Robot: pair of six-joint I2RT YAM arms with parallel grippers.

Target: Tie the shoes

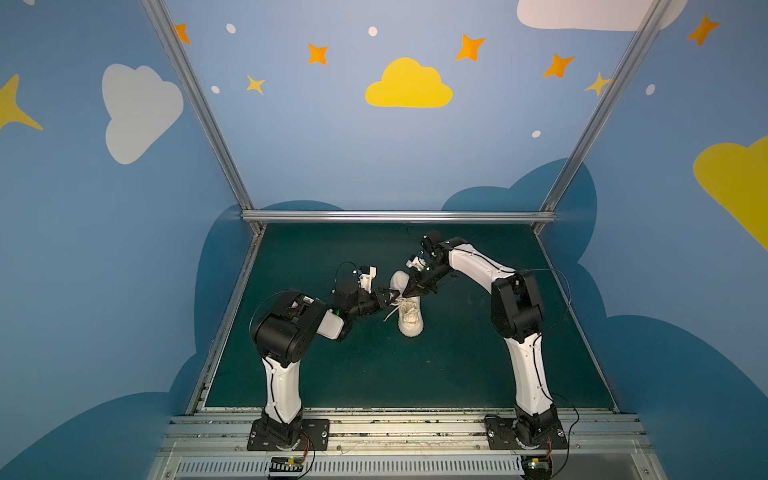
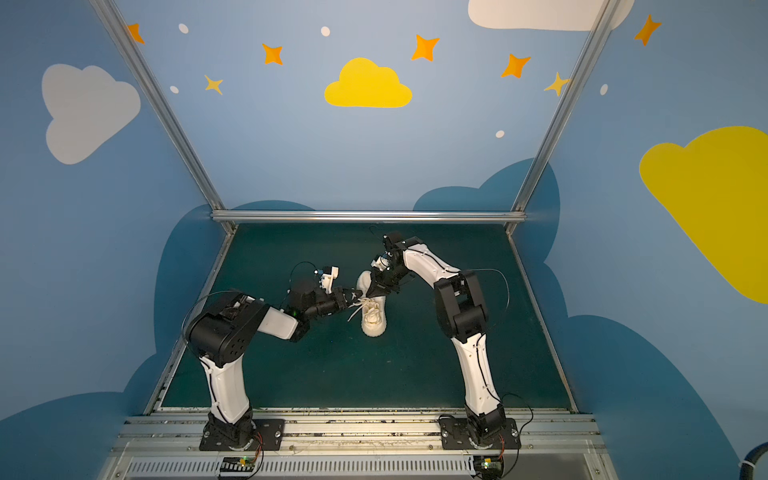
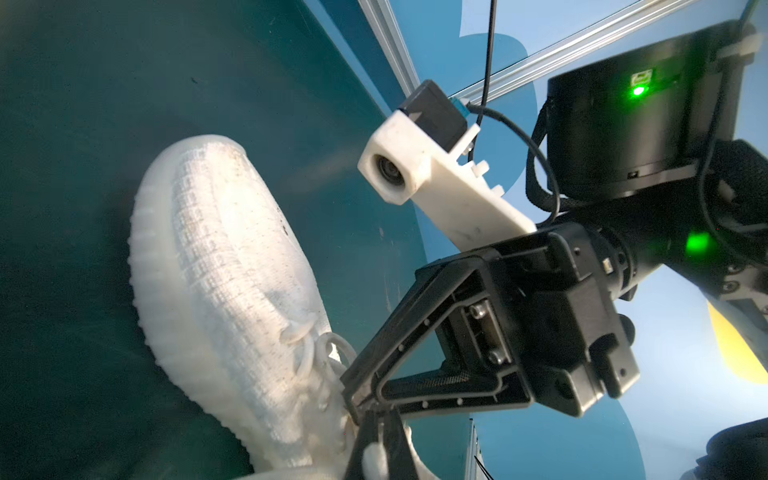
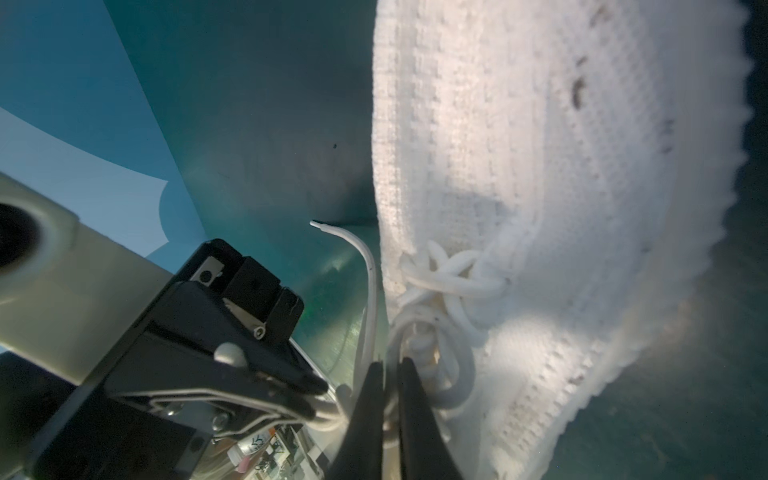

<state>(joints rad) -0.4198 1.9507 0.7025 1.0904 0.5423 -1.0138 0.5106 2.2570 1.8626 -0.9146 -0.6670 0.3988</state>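
The green counter (image 1: 457,365) lay bare on every side of the sneaker (image 1: 410,322). The back rail (image 1: 399,216) and the side walls stood well away from it, so I judged there was room for wide outward pulls. The sneaker itself stood sole-down on the counter in both top views. Over its lacing the left end effector (image 1: 392,300) and right end effector (image 1: 409,293) met almost tip to tip, the one crowded spot. Both were pinched together, each seemingly clamped on a strand of the laces (image 4: 449,282) just beside the sneaker's eyelets. No bow or finished knot showed, and one free lace end (image 4: 318,224) hung loose off the sneaker's side. Tying looked begun, with looping and tightening left to do.
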